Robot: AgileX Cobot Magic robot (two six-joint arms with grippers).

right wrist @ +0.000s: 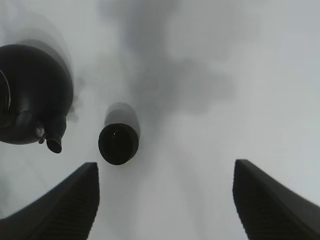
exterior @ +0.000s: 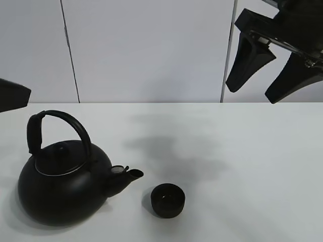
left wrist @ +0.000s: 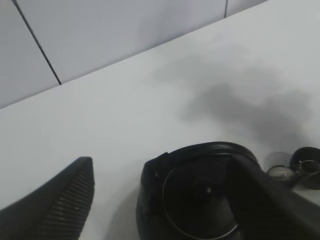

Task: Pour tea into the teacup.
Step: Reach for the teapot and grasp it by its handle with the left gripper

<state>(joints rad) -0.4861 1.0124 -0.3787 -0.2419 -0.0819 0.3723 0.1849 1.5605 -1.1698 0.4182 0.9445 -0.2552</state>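
Observation:
The big black kettle (exterior: 63, 187) with an arched handle stands on the white table at the front left, its spout (exterior: 132, 175) pointing right. The small matte-black teacup (exterior: 168, 200) stands upright just right of the spout, apart from it. My right gripper (exterior: 270, 75) is open and empty, high above the table's back right. The right wrist view shows its open gripper (right wrist: 166, 167) above the teacup (right wrist: 118, 144) and kettle (right wrist: 35, 95). My left gripper (left wrist: 162, 165) is open and empty, hovering over the kettle (left wrist: 200, 197) without touching it.
The white table (exterior: 237, 151) runs back to a pale panelled wall (exterior: 146, 50). A black part of the left arm (exterior: 11, 94) shows at the left edge, above the kettle's handle (exterior: 60, 121).

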